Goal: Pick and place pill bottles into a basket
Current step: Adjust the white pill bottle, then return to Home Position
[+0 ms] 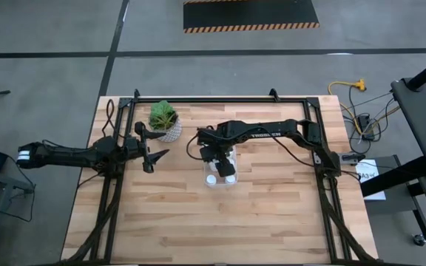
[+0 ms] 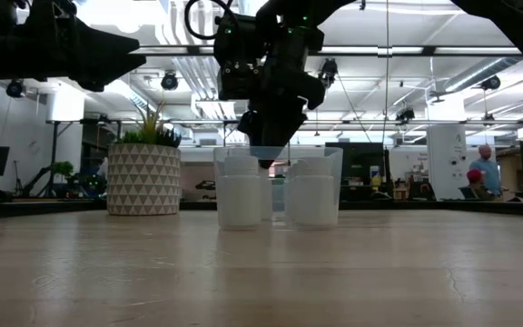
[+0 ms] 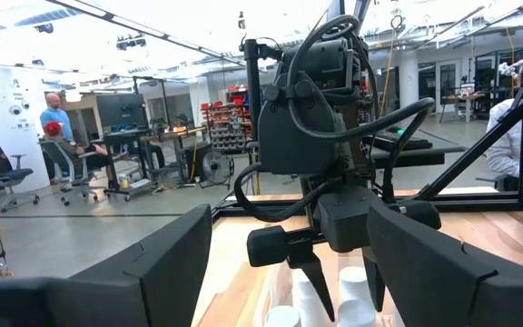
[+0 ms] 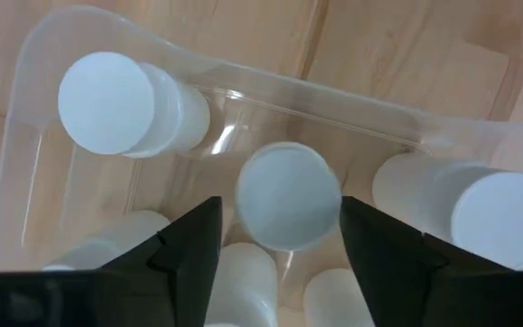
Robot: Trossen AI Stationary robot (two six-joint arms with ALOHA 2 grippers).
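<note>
Placing step, by the look of it: right gripper down over the clear plastic basket, fingers spread either side of a white-capped pill bottle standing between them. Gaps visible between cap and both fingers in the right wrist view, so bottle judged released or about to be, not pinched. Cap slightly blurred; cannot tell whether settled on the basket floor yet.

Other pill bottles in the basket: one at a corner, one at the opposite side, more partly hidden beneath the fingers. Low view shows two bottles side by side behind the near wall. Exact count not readable; no loose bottles seen on the table in the high view, so task judged near its end.

Next move calls for a straight lift clear of the basket walls, fingers kept apart so as not to drag the cap or tip neighbours. Tight packing; risk of knocking a bottle on the way out.

Pose: right arm reaching from the right side across to table centre, wrist turned down, gripper pointing vertically into the basket.

Left gripper waiting left of centre, near the potted plant, fingers wide apart, holding nothing, aimed toward the right arm.
</note>
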